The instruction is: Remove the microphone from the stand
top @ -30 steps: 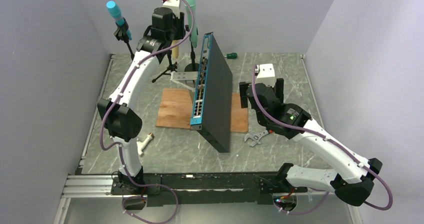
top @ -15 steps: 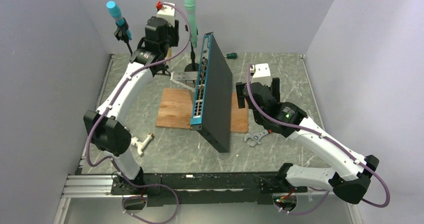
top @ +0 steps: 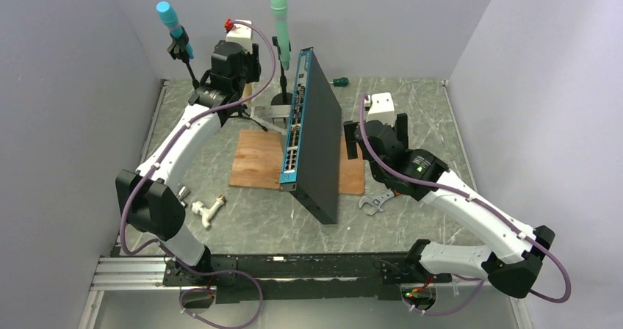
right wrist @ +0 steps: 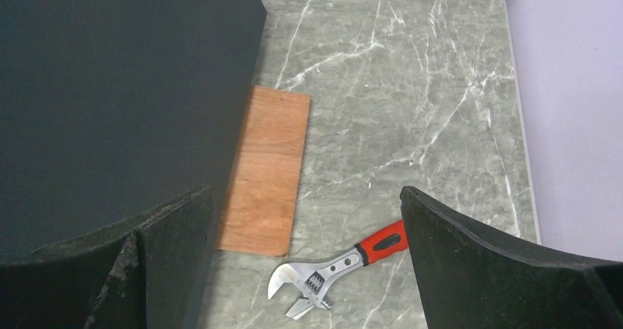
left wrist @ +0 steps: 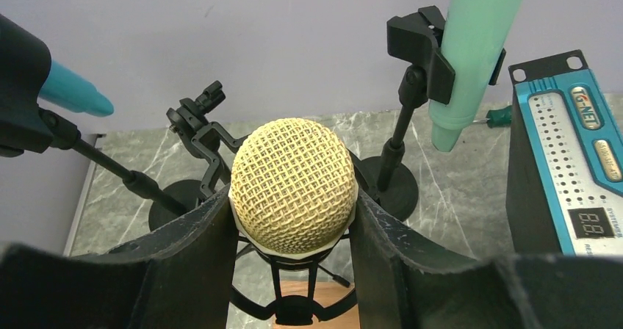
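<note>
A cream mesh-headed microphone (left wrist: 294, 184) sits between my left gripper's fingers (left wrist: 192, 248), which press on both sides of its head. A black shock-mount cradle (left wrist: 294, 299) of its stand shows right beneath it; I cannot tell whether the microphone's body is still inside it. In the top view my left gripper (top: 242, 83) is at the back of the table, between the teal microphone (top: 167, 13) and the mint-green microphone (top: 279, 9) on their stands. My right gripper (top: 375, 134) is open and empty, beside the black network switch (top: 317, 142).
The switch stands on edge on a wooden board (top: 253, 160) in mid table. A red-handled adjustable wrench (right wrist: 334, 266) lies under my right gripper (right wrist: 305, 263). A white pipe fitting (top: 209, 210) lies front left. A green screwdriver (top: 339, 81) lies at the back.
My left arm has moved towards the front with its gripper on the cream microphone. My right gripper has shifted a little to the left, towards the switch.
</note>
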